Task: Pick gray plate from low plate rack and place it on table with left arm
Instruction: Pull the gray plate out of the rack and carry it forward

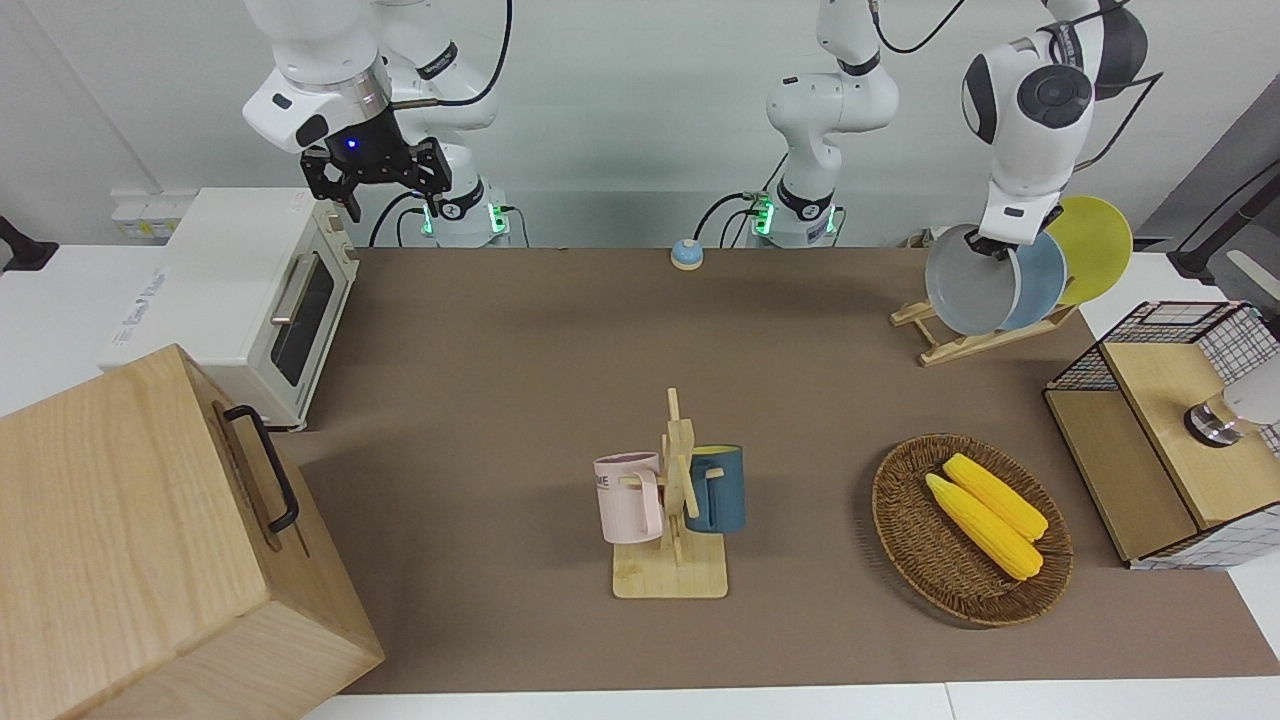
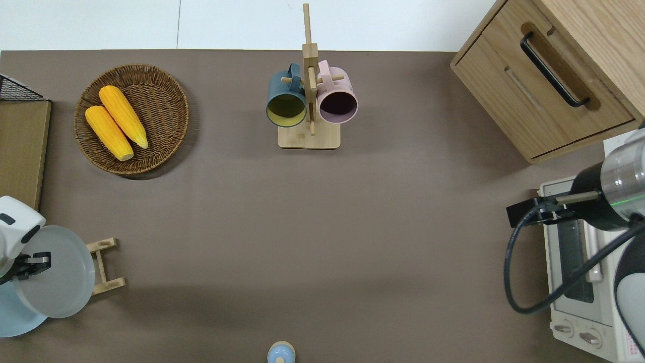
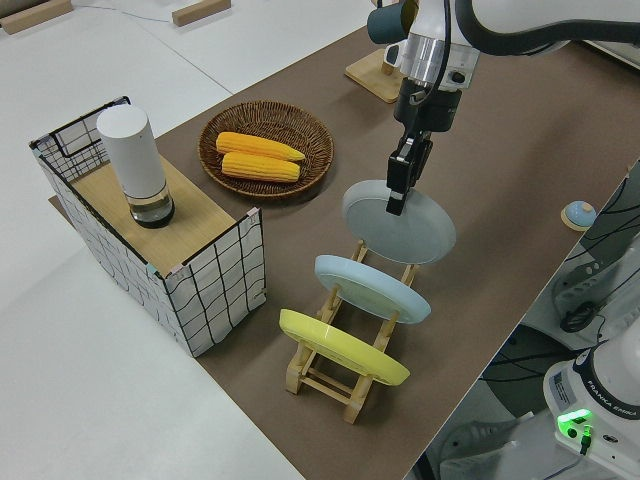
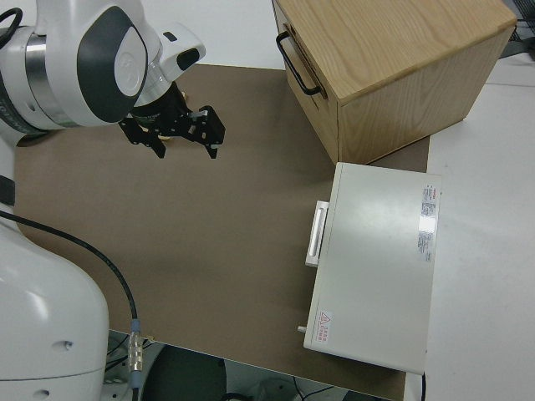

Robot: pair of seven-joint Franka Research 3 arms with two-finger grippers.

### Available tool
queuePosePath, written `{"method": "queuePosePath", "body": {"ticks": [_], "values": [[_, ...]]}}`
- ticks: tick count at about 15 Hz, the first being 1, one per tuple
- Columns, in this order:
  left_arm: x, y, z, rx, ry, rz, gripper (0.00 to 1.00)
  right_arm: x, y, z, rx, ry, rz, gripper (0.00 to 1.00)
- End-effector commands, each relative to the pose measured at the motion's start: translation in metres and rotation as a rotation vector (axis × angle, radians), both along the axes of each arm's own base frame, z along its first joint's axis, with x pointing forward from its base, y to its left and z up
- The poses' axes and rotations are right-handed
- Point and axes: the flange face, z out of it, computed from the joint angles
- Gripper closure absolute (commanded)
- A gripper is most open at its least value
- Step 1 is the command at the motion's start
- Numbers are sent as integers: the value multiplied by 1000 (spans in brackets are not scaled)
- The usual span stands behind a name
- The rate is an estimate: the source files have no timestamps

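Left gripper [image 3: 398,188] is clamped on the rim of the gray plate [image 3: 400,222], which I see hanging tilted in the air over the low plate rack [image 3: 340,368], clear of its pegs, at the lower left of the overhead view. On the rack, a blue plate [image 3: 372,288] and a yellow plate [image 3: 342,347] stand in their slots. Toward the upper left of that view sits a wicker basket [image 2: 166,96] on the table [image 2: 322,227]. My right arm is parked, its gripper [image 4: 171,136] fingers spread apart.
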Motion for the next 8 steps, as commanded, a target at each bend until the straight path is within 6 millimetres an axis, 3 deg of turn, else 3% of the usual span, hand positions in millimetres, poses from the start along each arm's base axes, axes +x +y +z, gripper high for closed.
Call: {"method": "queuePosePath", "body": {"ticks": [1,8], "values": [[1,-25,25,-107,-14,17,1000,-3,-4,4,1,5,-5,11],[0,-78,10,-488,-58,82,1000,-3,-4,4,2,5,-5,11]]}}
